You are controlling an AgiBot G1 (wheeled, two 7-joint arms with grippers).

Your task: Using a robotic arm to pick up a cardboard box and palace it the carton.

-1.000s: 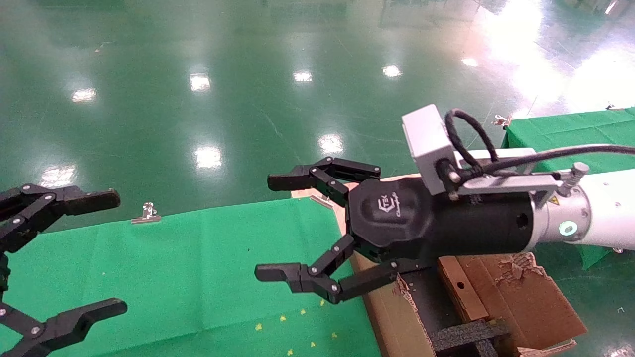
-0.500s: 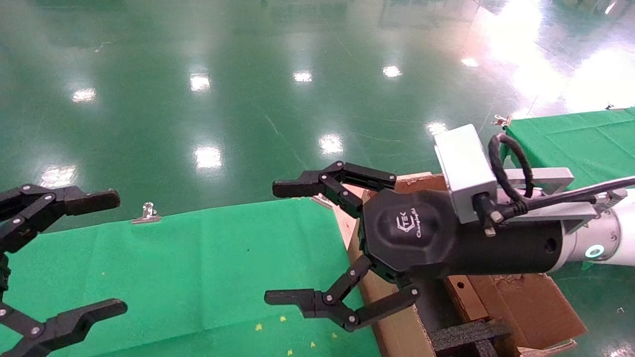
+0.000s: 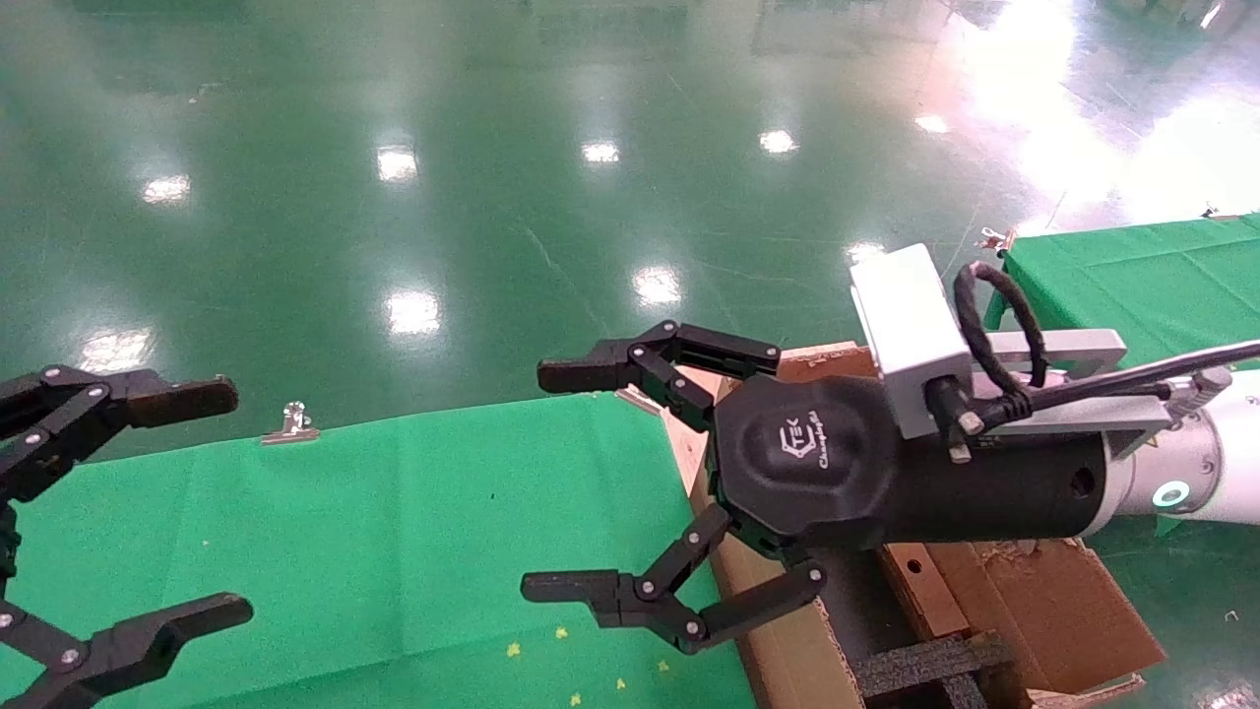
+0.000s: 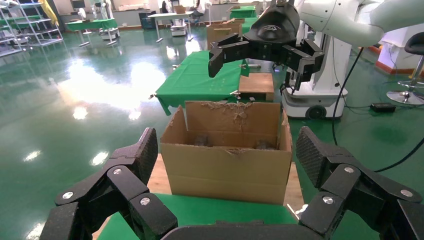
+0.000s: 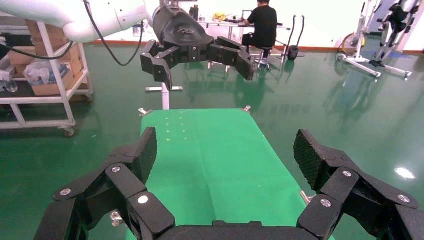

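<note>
The white robotic arm's right gripper hangs open and empty over the near-left edge of the carton, its fingers reaching out above the green table. The small oblong cardboard box, with a round hole in its face, lies inside the carton beside black foam. My left gripper stays open and empty at the far left. The left wrist view faces the carton with the right gripper above it. In the right wrist view the right gripper holds nothing over the green cloth.
A second green-covered table stands at the right. Metal clips pin the cloth at the table's far edge. The carton sits on a wooden board. Shiny green floor lies all around.
The right gripper moved slightly higher and back toward the carton during the last second, then edged slightly left. It stayed open. The left gripper and the small box have not moved.
</note>
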